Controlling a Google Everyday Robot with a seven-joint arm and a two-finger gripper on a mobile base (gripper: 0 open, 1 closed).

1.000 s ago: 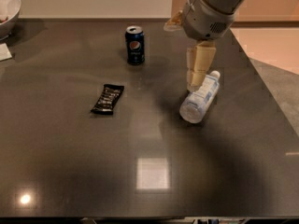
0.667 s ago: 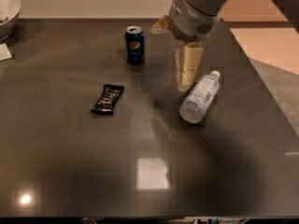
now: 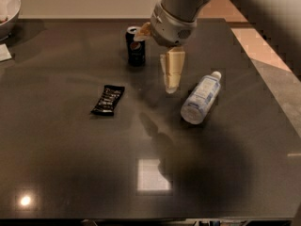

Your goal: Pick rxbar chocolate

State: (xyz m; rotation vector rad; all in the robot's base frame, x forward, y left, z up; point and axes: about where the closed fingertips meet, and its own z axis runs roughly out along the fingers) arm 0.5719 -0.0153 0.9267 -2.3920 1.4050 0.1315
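Note:
The rxbar chocolate (image 3: 107,100) is a small flat black wrapper lying on the dark table (image 3: 70,173), left of centre. My gripper (image 3: 171,87) hangs from the grey arm, pointing down above the table's middle. It is well to the right of the bar, between the soda can and the bottle. It holds nothing.
A dark blue soda can (image 3: 136,46) stands upright behind and left of the gripper. A clear plastic water bottle (image 3: 201,97) lies on its side to the gripper's right. A white bowl (image 3: 8,8) sits at the far left corner. The table's right edge borders a lighter floor.
The arm and gripper have moved left, away from the bottle and toward the middle of the table. The bar, can and bottle have not moved.

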